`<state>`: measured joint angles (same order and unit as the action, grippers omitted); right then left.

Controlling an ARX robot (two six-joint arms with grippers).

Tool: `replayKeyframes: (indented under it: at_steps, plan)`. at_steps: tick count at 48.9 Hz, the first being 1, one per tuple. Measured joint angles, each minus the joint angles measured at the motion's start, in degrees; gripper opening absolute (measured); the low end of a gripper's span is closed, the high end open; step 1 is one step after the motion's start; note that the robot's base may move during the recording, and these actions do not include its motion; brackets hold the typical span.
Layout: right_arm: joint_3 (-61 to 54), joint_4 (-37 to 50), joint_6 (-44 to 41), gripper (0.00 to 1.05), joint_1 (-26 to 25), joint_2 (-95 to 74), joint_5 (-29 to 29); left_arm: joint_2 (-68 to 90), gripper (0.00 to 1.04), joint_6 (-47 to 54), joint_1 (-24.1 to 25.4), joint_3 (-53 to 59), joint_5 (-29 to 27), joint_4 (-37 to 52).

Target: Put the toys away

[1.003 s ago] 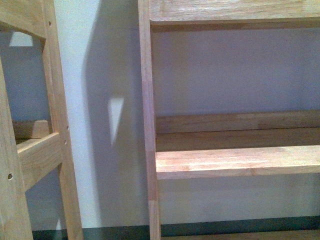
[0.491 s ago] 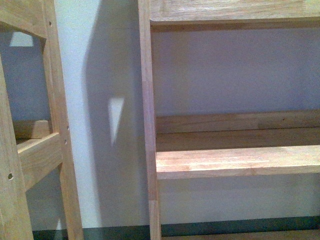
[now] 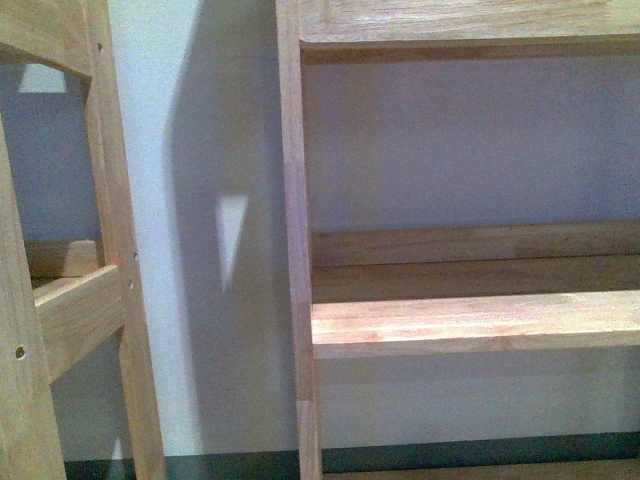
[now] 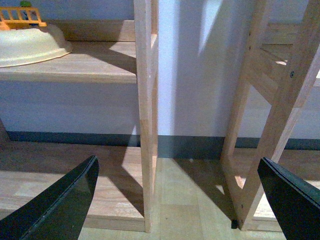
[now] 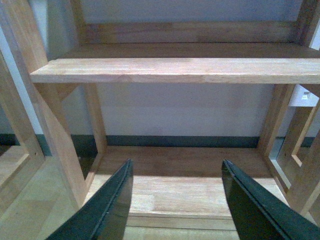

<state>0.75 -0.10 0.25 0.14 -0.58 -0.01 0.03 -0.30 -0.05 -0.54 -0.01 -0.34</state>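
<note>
No brand marks, labels or writing readable anywhere in these views, just bare light-coloured wood.

The front view is filled by a pale wooden shelving unit against a white wall. One bare shelf board runs off the edge of the view beside the unit's upright post, and a second wooden frame on the other side of that post is cropped too. Neither arm shows up here.

The plush toy isn't visible in any of the three views, so I can't say where it is.

In the left wrist view, the left hand has its two dark fingers spread wide apart with nothing between them, pointing at the gap between two shelving uprights, low near the wooden floor. On a shelf beside the nearer upright sits a cream-coloured round bowl, cut off at the edge, with something orange and slatted behind it that's too cropped to identify.

In the right wrist view, the right hand is also parted and empty, its dark fingers aimed at the shelving unit's bottom compartment, below a bare shelf.
</note>
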Motion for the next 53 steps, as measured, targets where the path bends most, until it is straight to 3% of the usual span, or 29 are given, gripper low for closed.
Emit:
replayKeyframes:
  at_steps: [12, 53]
  plan:
    - [0.0, 0.0, 0.22, 1.05, 0.0, 0.0, 0.02, 0.0, 0.99, 0.0, 0.0, 0.0, 0.0, 0.0]
    - [0.0, 0.0, -0.04, 1.04, 0.0, 0.0, 0.0, 0.0, 0.99, 0.0, 0.0, 0.0, 0.02, 0.0]
